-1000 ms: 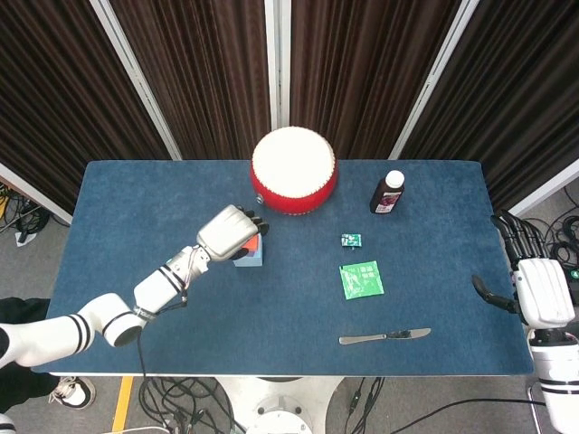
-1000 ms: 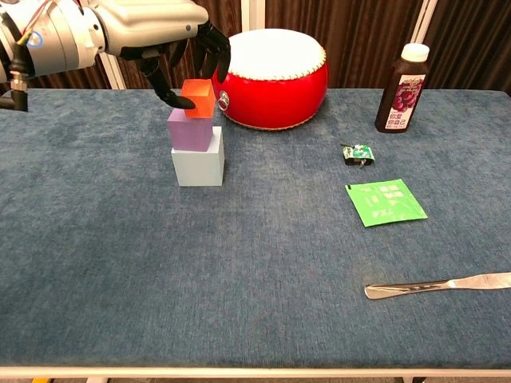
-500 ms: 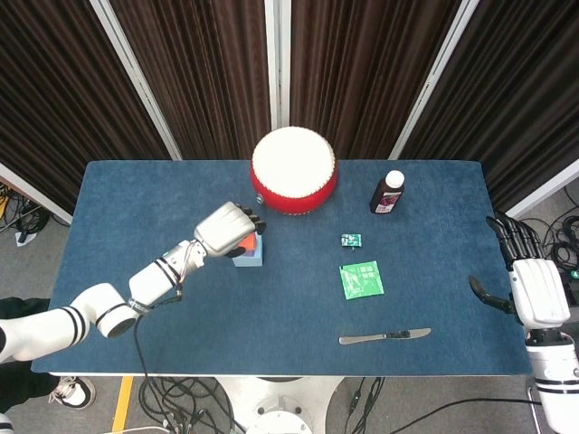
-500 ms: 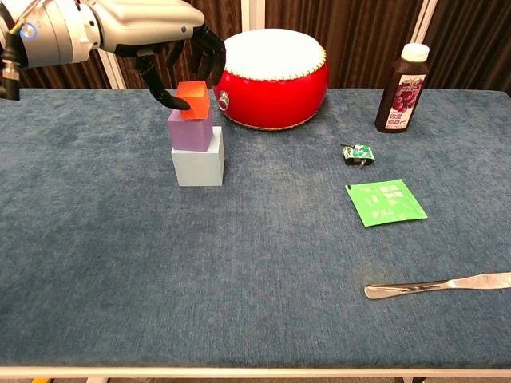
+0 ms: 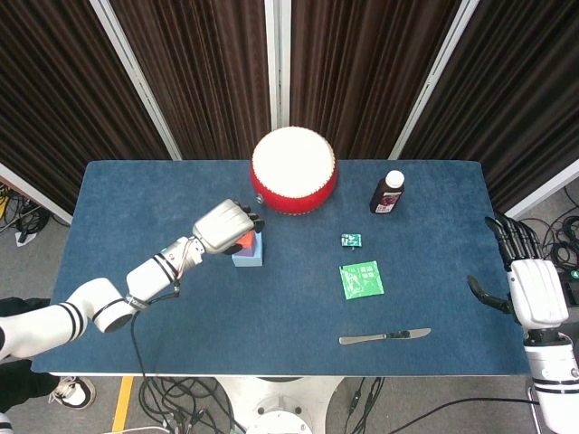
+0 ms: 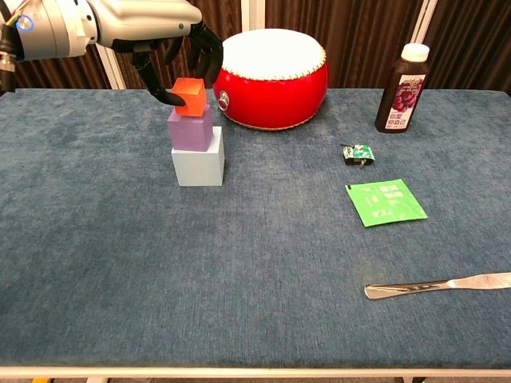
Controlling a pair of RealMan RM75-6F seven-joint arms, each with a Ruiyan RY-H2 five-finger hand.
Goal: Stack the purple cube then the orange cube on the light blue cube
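Pinching the orange cube (image 6: 189,97) between thumb and fingers (image 6: 209,49), left hand (image 6: 152,20) over the stack, reaching in from the left side of the blue-covered table (image 6: 255,271). Orange cube sitting at the top of the stack, resting on or just above the purple cube (image 6: 190,129) and turned slightly askew to it; contact between the 2 not certain from the chest view. Purple cube seated on the light blue cube (image 6: 198,165), set toward its front left part. Seen from the head view, same hand (image 5: 222,230) covering most of the stack, only a sliver of orange (image 5: 245,242), a bit of purple and part of the light blue cube (image 5: 250,255) showing beyond it. Right hand (image 5: 529,289) off the right edge of the table, holding nothing, fingers spread apart, thumb out toward the table. Standing behind the stack, a red drum (image 6: 273,76) with a white top, near but apart from the cubes. Further right at the back, a dark bottle (image 6: 402,88) with a white cap, upright. Lying on the cloth well right of the stack: a small green-and-black clip-like item (image 6: 357,152), a green packet (image 6: 385,201) in front of it, and a metal knife (image 6: 435,284) nearest the front edge.
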